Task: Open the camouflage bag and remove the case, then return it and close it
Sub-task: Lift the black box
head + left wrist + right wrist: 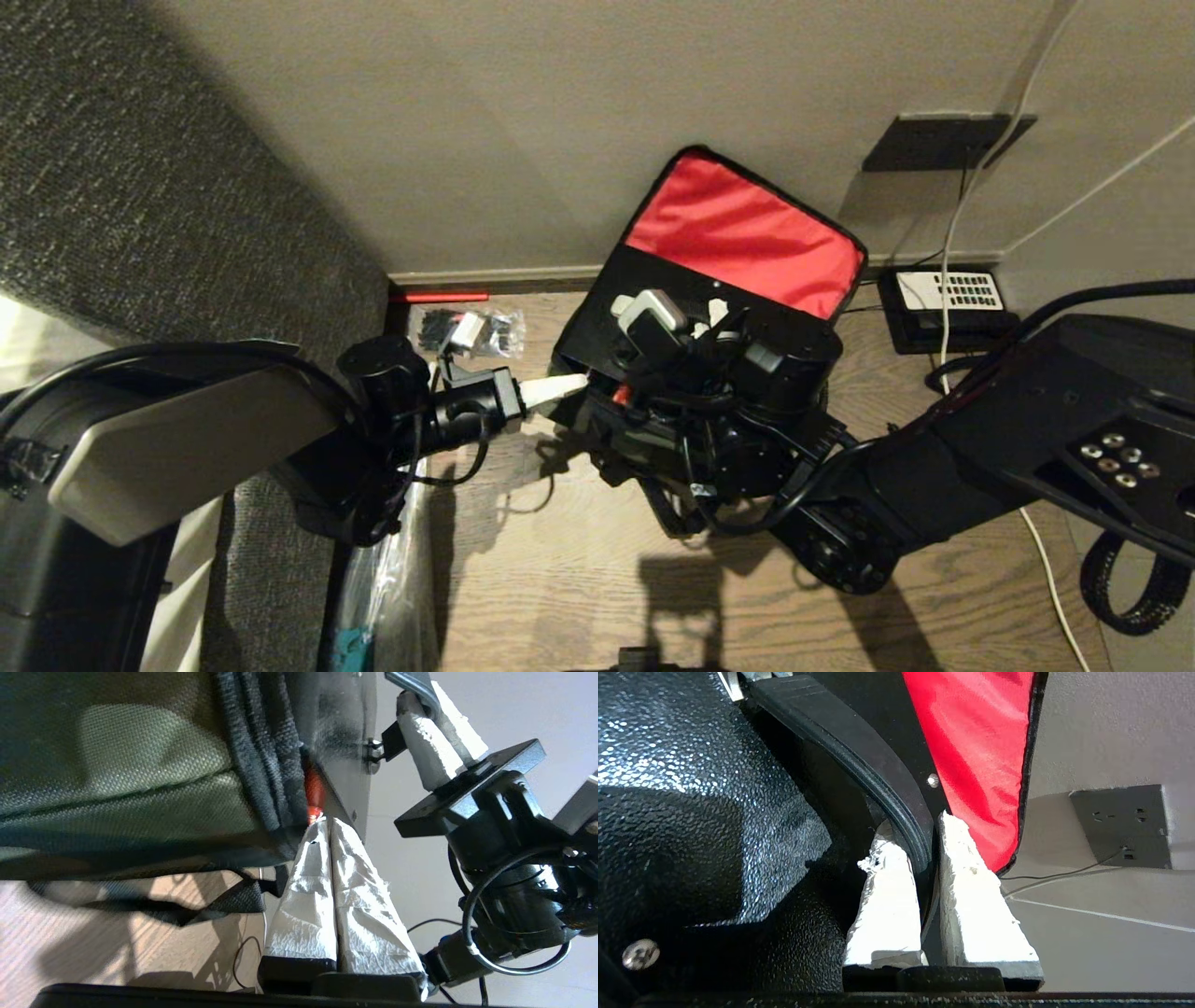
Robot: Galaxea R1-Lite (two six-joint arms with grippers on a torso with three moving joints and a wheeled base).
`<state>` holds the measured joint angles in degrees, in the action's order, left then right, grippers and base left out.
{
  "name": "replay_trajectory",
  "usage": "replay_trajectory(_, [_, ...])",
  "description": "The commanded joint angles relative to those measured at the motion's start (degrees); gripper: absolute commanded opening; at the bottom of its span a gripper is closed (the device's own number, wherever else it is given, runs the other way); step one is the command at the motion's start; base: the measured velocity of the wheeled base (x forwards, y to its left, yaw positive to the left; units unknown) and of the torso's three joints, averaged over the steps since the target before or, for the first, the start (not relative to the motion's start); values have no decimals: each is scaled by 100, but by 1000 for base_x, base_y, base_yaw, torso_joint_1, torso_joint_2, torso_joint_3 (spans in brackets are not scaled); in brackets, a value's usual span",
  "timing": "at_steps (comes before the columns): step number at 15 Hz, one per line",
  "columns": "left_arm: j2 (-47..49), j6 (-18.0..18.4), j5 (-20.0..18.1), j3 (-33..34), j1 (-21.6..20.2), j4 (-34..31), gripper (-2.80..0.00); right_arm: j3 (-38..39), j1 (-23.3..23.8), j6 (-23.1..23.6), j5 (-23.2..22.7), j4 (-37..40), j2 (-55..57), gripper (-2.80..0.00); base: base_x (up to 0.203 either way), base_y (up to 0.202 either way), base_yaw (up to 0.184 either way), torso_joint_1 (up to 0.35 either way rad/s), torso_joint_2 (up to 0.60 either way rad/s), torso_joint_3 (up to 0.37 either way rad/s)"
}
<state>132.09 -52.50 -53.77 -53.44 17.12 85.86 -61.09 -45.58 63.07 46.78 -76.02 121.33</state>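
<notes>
The camouflage bag (117, 765) stands open on the wood floor, its red-lined lid (747, 224) leaning back against the wall. The case (607, 308), black with a pebbled shell (691, 788), stands upright in the bag's mouth. My right gripper (927, 826) reaches in from above and is shut on the case's black curved handle (878, 779); its white fingers (434, 746) also show in the left wrist view. My left gripper (583, 380) comes in from the left, fingers pressed together. Its tips (327, 823) touch the bag's rim beside a small red spot (314, 793).
A black telephone with a white keypad (943, 299) lies by the wall to the right of the bag. A clear plastic bag of small parts (471, 331) lies to the left. A wall socket (943, 140) and white cable (952, 233) are behind. Grey upholstery (140, 187) fills the left side.
</notes>
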Motion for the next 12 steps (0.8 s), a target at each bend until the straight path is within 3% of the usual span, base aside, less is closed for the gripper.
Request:
replay_trajectory(1, [35,-15,-67,-43,3,54,-280,125,-78,3,24,-37,-69,-280,0,0,0,0,0,0])
replay_trajectory(12, [397,18,-81,-36,2,53,-280,141,-109,-6,24,-44,-65,-280,0,0,0,0,0,0])
